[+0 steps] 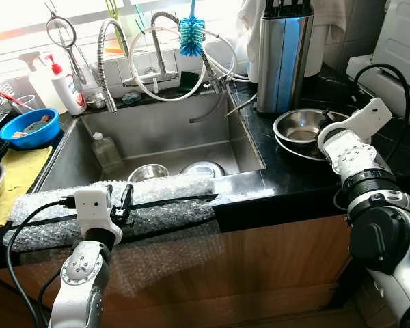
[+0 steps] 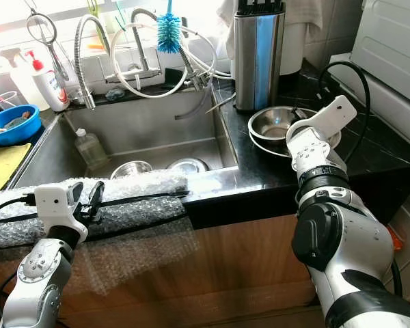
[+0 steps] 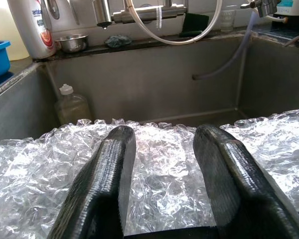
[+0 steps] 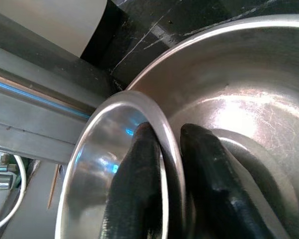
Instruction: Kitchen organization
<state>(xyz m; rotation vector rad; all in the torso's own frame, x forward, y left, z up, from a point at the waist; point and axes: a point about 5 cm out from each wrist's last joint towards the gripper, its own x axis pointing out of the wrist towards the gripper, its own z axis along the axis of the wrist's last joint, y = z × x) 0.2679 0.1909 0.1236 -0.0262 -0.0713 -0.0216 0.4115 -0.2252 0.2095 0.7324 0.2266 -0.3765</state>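
Note:
Two nested steel bowls (image 1: 296, 130) stand on the black counter right of the sink, beside the knife block (image 1: 283, 55). My right gripper (image 4: 167, 132) is shut on the upper bowl's rim (image 4: 114, 112), one finger inside and one outside; the larger bowl (image 4: 249, 74) lies under it. My left gripper (image 3: 164, 133) hovers open just over the bubble wrap (image 1: 164, 198) that covers the sink's front edge, with nothing between its fingers.
The sink (image 1: 164, 130) holds a clear bottle (image 1: 106, 152) and two steel bowls (image 1: 147, 172). A blue bowl (image 1: 29, 128), a yellow cloth (image 1: 17, 171) and a soap bottle (image 1: 65, 85) sit on the left. Faucet hoses (image 1: 171, 61) arch over the sink's back.

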